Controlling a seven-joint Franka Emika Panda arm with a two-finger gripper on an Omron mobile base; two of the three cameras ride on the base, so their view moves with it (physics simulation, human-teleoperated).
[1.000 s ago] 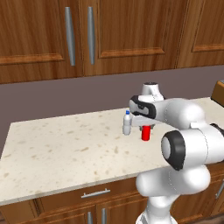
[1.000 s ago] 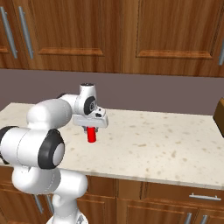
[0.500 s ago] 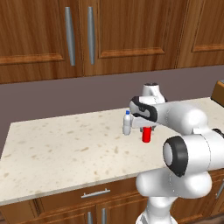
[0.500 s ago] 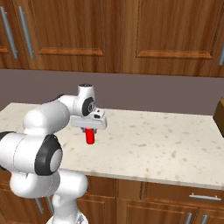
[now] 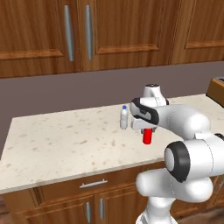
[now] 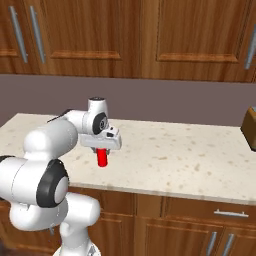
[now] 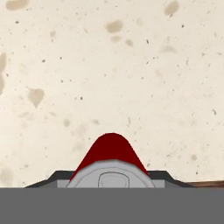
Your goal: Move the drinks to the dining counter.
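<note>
My claw point(image 5: 148, 130) points straight down over the pale speckled surface point(image 5: 65, 140), and the red can point(image 5: 148, 136) hangs upright from it. In the right base view the can point(image 6: 103, 157) sticks out below my claw point(image 6: 103, 148), its bottom a little above the stone with a faint shadow under it, so it looks lifted rather than standing, though I cannot be sure of the gap. The jaws are partly closed, one on each side of the can, and they have hold of it near its top.

In the hand view I look down along the can point(image 7: 110, 161): its grey lid sits close to the camera with the red side showing beyond it, and the speckled stone point(image 7: 109, 65) lies behind.

The small clear bottle point(image 5: 124, 118) with the blue cap stands upright on the surface, just to the left of my claw and a little farther back, apart from the can and not touched by me.

The surface runs left to right in front of a dull purple-grey wall point(image 5: 65, 94), with wooden wall cabinets point(image 5: 109, 30) above. Below its near edge are wooden drawers point(image 5: 94, 186) with a metal handle. A brown object point(image 6: 249, 127) shows at the far right edge of the surface.
</note>
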